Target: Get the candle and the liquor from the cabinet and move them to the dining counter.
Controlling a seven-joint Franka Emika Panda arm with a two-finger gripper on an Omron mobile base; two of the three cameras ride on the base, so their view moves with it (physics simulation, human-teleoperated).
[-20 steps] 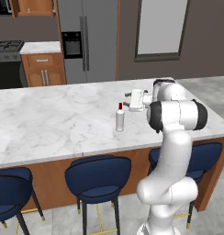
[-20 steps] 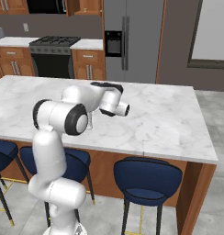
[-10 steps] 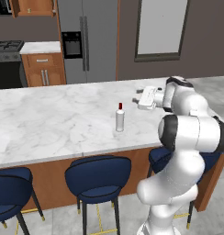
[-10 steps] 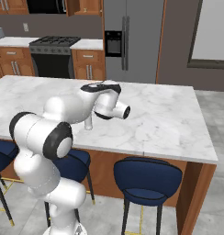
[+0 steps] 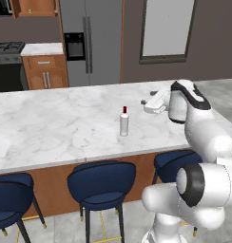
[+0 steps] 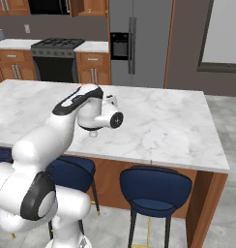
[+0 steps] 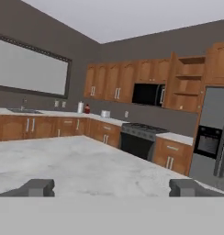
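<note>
Your arm is reaching over the dining counter (image 5: 51, 128), gripper (image 7: 111, 188) level, open and empty; the liquor (image 5: 124, 121) is standing upright left of it.

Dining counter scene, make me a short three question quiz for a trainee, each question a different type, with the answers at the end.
1. True or false: the slim white-grey bottle with a red cap stands upright on the white, grey-veined marble dining counter.
2. Multiple choice: the robot's two dark fingers are A) shut on the bottle, B) open and holding nothing, C) shut on a stool.
3. Fill in the blank: in the hand view, the warm brown wooden wall cabinet beside the microwave stands ____, its shelves showing.

Key: 1 true; 2 B; 3 open.
</note>
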